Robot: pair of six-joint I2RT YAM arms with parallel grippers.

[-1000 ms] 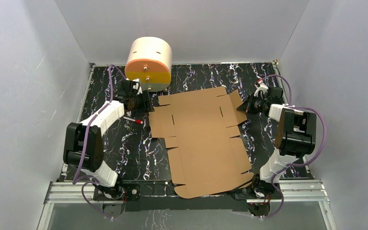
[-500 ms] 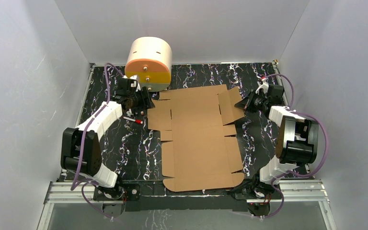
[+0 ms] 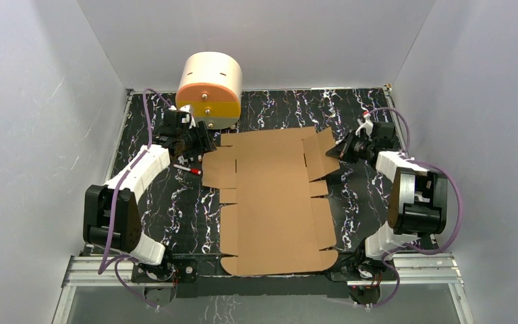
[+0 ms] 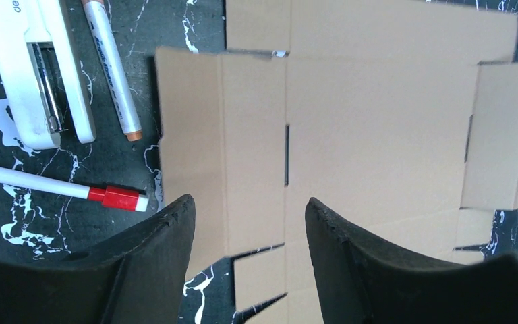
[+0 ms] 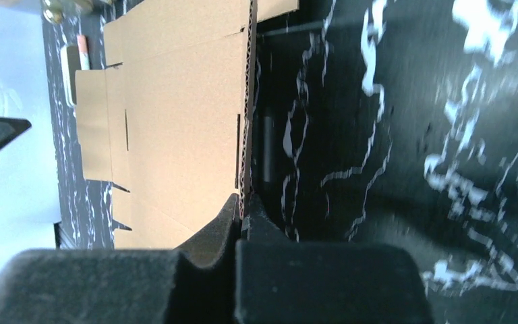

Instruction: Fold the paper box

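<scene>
Brown corrugated paper box [image 3: 273, 202] lay unfolded down the middle of the worktop [image 3: 175, 202]. Its near end sat between my two bases, its far end just in front of the cream cylinder [image 3: 209, 86]. It was nearly all flat; only the far-right side flap [image 3: 320, 154] stood tilted up.

Step in hand, my read: raise that flap about its crease.
- The pinch was shallow, so I'd swing the wrist in an arc around the crease, not drag sideways. A sideways pull could slip off the board or slide the whole sheet.
- The bend should land on the crease beside the slot, not one further in.
- Nothing was pinning the base panel. The free arm pressing down just inside the fold line would stop it lifting or rotating.

Right jaws were shut on the flap's outer edge. The wrist view showed the board edge-on, clamped right at the tips, with the rest of the sheet running away to the left of them.

Left jaws were part open and empty, over the far-left side panel with its slot [image 4: 286, 154] lined up in the gap. I couldn't tell whether they touched the card.

White stapler [image 4: 37, 74], orange-tipped marker [image 4: 111, 67] and red-capped marker [image 4: 61, 189] lay on the worktop just left of that panel. They were worth avoiding on any press-down.
</scene>
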